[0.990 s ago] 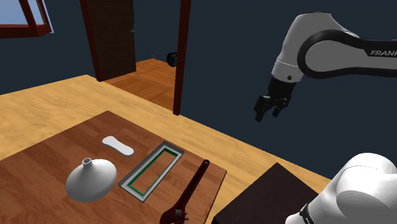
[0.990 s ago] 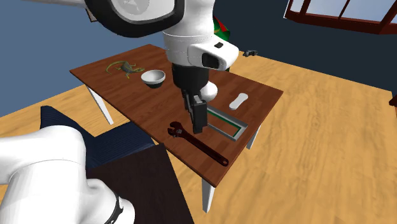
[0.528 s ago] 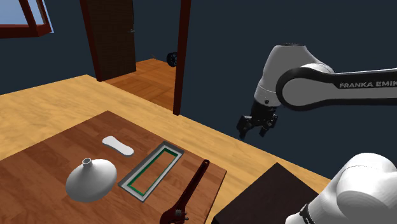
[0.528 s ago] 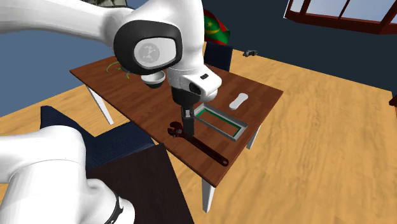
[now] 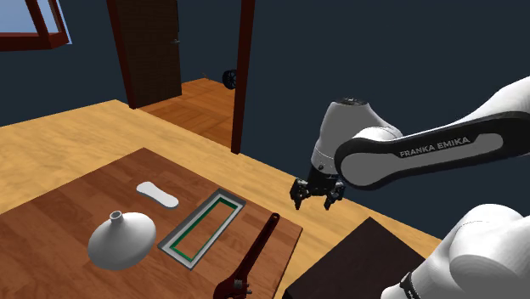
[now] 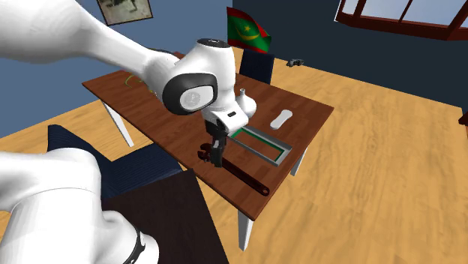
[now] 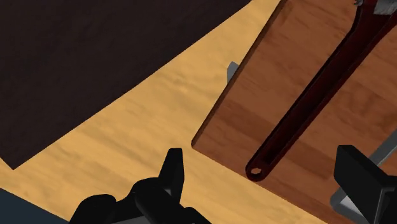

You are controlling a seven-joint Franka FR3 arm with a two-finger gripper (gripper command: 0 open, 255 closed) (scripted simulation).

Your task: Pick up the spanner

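- Approach phase, no contact yet: the end effector [image 5: 317, 194] hovers above the table [image 5: 51, 238], over the corner nearest the stand.
- Its fingers [image 7: 172, 172] stand wide apart and hold nothing.
- The spanner [image 5: 255, 253], dark red, lies flat along the table's edge on the stand's side. Its handle end points to that corner and its jaw end lies further down the edge.
- In the wrist view the holed handle tip sits between the two fingers, well below them and untouched.
- Next move, as I read it: slide inward along the handle so the grip lands on the shank rather than the very tip.
- Then square the fingers across the shank, drop straight down, close and lift.
- One thing to mind: the green-rimmed tray [image 5: 216, 236] lies just beside the spanner, so the inner finger has little room.
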